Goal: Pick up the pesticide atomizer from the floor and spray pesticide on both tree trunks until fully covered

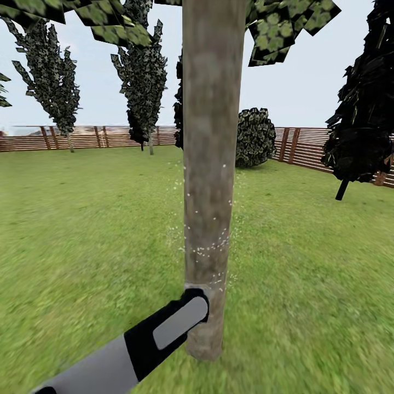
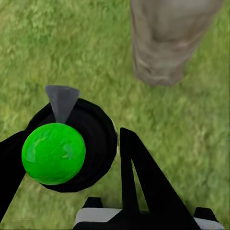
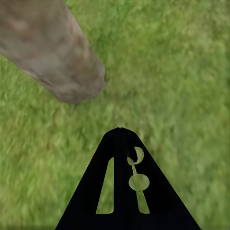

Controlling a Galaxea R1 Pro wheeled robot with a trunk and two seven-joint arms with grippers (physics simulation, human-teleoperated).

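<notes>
A thick grey-brown tree trunk (image 1: pixel 210 164) rises straight ahead of me in the garden, its blocky green leaves (image 1: pixel 284 27) overhead. White pesticide specks (image 1: pixel 210 249) dot its lower part and hang around it. My left arm (image 1: pixel 164 328) reaches up to the trunk near its base. In the left wrist view my left gripper (image 2: pixel 72 136) is shut on the pesticide atomizer (image 2: pixel 72 143), a black round body with a bright green ball and a grey nozzle (image 2: pixel 61 100) pointing forward; the trunk base (image 2: pixel 167 48) stands just beyond. My right gripper (image 3: pixel 120 130) hangs shut over grass near the trunk base (image 3: pixel 62 62).
Green lawn (image 1: pixel 82 230) spreads all around. A brown slatted fence (image 1: pixel 82 138) bounds it at the back and right. A round dark bush (image 1: pixel 254 137) stands behind the trunk, a near-black tree (image 1: pixel 361 109) at the right, and thin dark trees (image 1: pixel 142 76) at the back left.
</notes>
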